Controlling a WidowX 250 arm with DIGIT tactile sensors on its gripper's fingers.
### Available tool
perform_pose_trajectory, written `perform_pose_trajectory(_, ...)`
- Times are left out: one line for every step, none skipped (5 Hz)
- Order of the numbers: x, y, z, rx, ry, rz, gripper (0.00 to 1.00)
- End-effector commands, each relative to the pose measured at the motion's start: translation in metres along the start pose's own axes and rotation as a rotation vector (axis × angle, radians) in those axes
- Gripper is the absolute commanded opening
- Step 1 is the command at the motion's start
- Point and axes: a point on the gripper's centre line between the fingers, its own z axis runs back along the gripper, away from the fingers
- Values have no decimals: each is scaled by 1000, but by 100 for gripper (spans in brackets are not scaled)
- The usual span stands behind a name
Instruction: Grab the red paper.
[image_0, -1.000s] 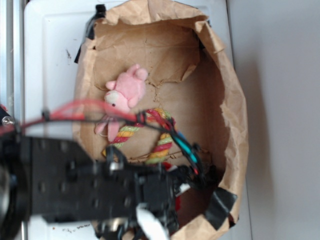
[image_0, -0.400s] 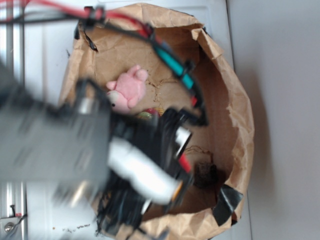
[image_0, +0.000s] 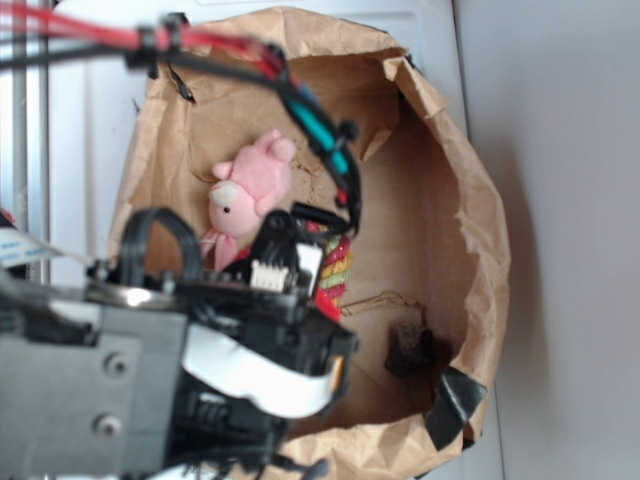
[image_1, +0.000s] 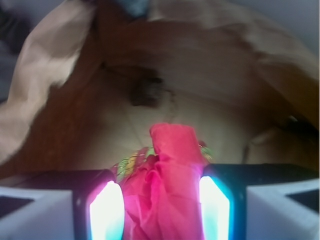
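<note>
Already your end effector (image_1: 160, 205) is pinching the red paper (image_1: 167, 185) at the wrist view's lower centre; it's looking light and crushable, so keep gripping its bunched middle.

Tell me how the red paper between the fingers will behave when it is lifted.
The red paper looks crumpled and folded, so it will probably squash and shift under the fingers rather than stay stiff. It is likely light for its size. Its loose top fold may flop or unfurl. The wrist view shows it filling the gap between them, so the hold seems fair.
</note>
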Motion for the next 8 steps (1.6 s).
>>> perform_pose_trajectory(10,-12,37,-24,-1,134,0)
perform_pose_trajectory(6,-6,40,-43,47,132,0)
perform_pose_trajectory(0,7,42,-47,85,159,0)
perform_pose_trajectory(-2,21,33,-20,98,187,0)
perform_pose_trajectory(4,36,32,12,77,219,0)
perform_pose_trajectory(8,49,29,39,76,255,0)
perform_pose_trajectory(12,57,26,44,78,266,0)
perform_pose_trajectory(12,56,26,27,79,269,0)
